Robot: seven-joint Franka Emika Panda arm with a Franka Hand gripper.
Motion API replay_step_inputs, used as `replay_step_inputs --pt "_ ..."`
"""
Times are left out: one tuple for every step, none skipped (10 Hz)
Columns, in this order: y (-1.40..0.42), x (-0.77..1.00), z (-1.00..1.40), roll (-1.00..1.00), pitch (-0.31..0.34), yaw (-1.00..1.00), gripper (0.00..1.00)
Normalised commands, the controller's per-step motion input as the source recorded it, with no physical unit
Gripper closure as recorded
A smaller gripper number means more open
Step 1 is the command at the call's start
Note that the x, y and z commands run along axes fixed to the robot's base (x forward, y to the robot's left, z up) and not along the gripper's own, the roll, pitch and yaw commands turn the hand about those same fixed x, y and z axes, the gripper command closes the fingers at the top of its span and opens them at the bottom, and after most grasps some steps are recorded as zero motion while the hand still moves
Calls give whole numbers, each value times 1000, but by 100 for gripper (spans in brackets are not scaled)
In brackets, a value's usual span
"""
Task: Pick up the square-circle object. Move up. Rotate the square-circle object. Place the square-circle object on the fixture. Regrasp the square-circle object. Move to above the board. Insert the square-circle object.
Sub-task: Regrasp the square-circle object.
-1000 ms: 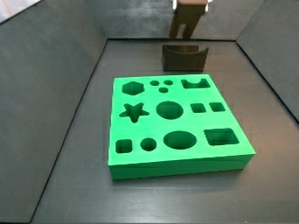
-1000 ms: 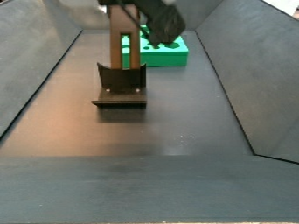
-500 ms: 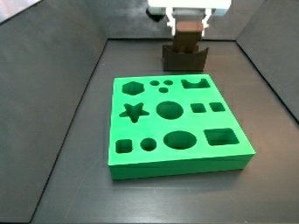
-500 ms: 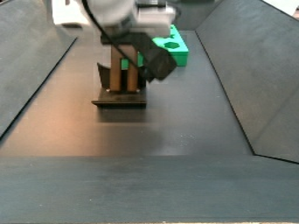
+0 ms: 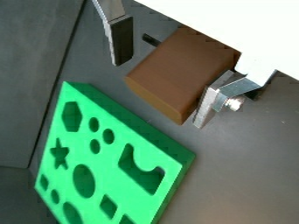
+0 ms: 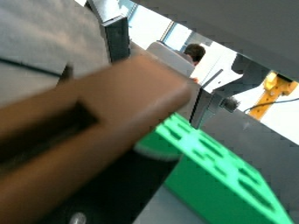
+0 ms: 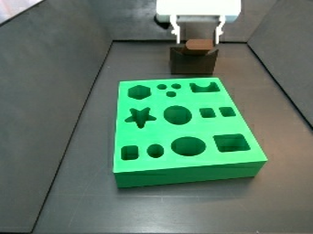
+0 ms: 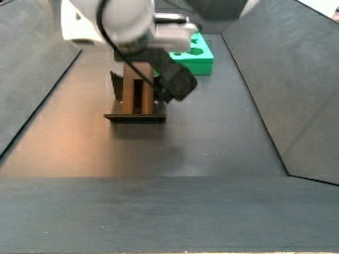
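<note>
The dark tabletop (image 7: 73,174) carried the green board (image 7: 184,128) and, behind it, the fixture (image 7: 193,60), with the claw (image 7: 196,37) directly above.

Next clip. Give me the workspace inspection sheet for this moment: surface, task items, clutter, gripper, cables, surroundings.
Surface: dark grey floor, bare apart from the task items.
Board: green board lies flat mid-floor, all cutouts vacant.
Fixture: fixture stands behind the board, apart from it.
Square-circle object: brown block sits between the fingers in a wrist view, at the fixture in a side view.
Clutter: nothing seen.
Gripper: gripper directly above the fixture; fingers flank the block, contact not clear.
Cables: black cable runs along the arm to the gripper.
Surroundings: dark sloped walls enclose the floor.
</note>
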Motion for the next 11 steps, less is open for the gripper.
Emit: replay_step_inputs --pt "2 -25 1000 54 1 38 0" --pt "3 -33 1000 56 20 39 0" --pt "7 -34 1000 53 43 33 0" --pt "8 -33 980 50 60 30 0" --pt "11 -27 674 43 84 9 0" --pt "11 -23 488 43 95 -2 0" --pt "11 -21 300 38 94 -17 0" --pt "0 -1000 0 -62 22 -12 0" --pt "2 -1000 -20 -75 -14 -26 0" --pt "4 -1000 3 -59 -37 -41 0" --pt "1 -1000 12 -26 -60 -40 0"
